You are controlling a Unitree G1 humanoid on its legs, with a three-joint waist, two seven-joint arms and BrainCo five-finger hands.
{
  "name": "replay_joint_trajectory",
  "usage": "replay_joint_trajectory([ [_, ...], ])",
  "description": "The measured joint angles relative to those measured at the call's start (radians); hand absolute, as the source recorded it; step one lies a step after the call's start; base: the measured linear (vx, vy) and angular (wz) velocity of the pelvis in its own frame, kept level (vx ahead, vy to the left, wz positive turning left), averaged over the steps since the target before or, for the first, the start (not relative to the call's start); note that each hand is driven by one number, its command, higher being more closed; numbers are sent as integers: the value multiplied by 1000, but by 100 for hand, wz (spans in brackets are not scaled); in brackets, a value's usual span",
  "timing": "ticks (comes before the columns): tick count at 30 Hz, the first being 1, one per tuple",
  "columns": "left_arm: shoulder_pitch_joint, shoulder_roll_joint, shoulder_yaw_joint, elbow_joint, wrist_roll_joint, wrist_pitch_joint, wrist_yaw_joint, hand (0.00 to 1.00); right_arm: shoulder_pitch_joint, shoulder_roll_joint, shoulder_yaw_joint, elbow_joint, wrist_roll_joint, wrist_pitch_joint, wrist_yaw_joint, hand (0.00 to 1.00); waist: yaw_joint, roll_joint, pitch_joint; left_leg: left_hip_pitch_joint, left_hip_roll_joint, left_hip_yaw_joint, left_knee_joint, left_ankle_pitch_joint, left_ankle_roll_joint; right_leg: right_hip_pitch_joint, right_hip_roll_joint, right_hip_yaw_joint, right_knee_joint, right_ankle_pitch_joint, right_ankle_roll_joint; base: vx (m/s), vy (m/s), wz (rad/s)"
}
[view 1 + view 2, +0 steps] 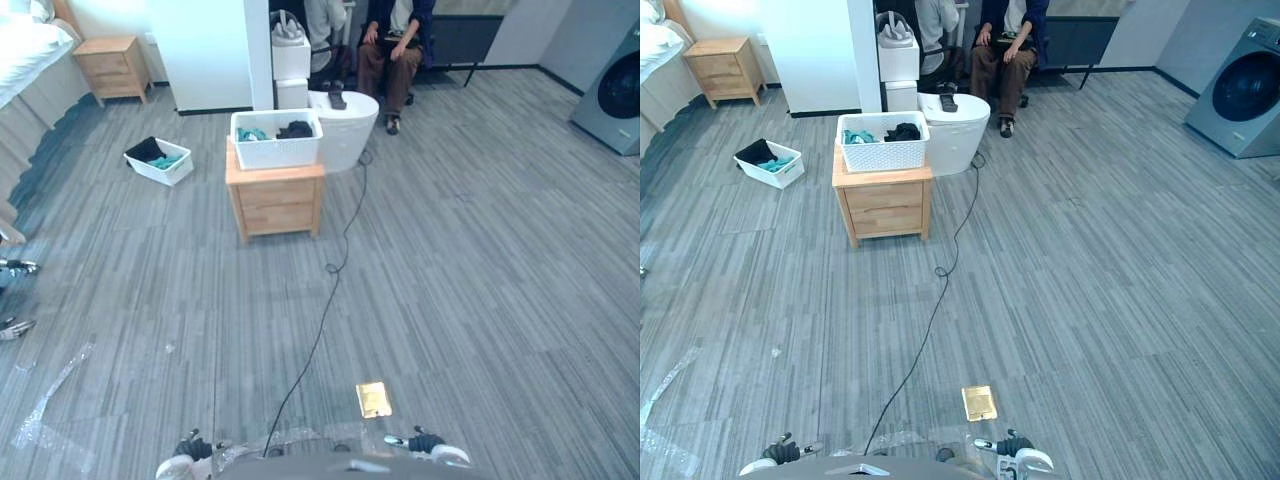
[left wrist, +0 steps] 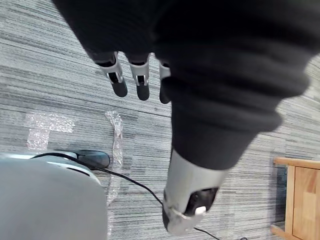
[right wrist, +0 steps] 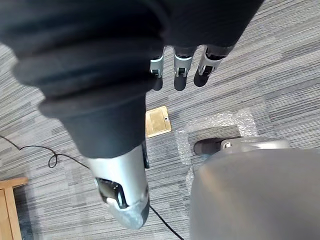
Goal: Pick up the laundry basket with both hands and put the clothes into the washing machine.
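Observation:
A white laundry basket [image 1: 276,139] with teal and dark clothes stands on a small wooden nightstand [image 1: 275,203] a few steps ahead, left of centre. The grey washing machine [image 1: 1240,88] with its round dark door stands far off at the right wall. My left hand [image 2: 143,83] hangs over the grey floor with straight fingers and holds nothing. My right hand [image 3: 180,75] hangs the same way on the other side, open and empty. Both hands are far from the basket.
A smaller white bin [image 1: 158,160] of clothes sits on the floor left of the nightstand. A white rounded unit [image 1: 346,124] stands just behind it, and a person [image 1: 395,48] sits beyond. A brass floor plate [image 1: 374,399] lies near me. A second nightstand [image 1: 112,65] stands far left.

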Motion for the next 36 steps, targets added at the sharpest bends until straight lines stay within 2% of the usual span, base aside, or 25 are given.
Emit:
replay_joint_trajectory([
  [4, 2, 2, 0, 12, 26, 1, 0, 0, 8, 5, -54, 9, 3, 15, 0, 0, -1, 2, 1, 0, 0, 1, -1, 0, 0, 2, 0, 0, -7, 3, 1, 0, 0, 0],
  [15, -1, 3, 0, 27, 40, 1, 6, 0, -7, 5, -54, 15, 38, 15, 0, 0, -1, 3, 9, 1, 0, 1, -1, -1, 1, 20, 0, -2, -27, 13, -5, 2, -8, 0],
  [36, -5, 19, -40, 25, 40, 1, 9, 0, -11, 1, 28, -3, 85, 12, 0, 0, 0, -8, 32, -7, 0, 13, -2, -3, 3, 7, 0, 7, -28, 15, -4, -21, -16, -1],
])
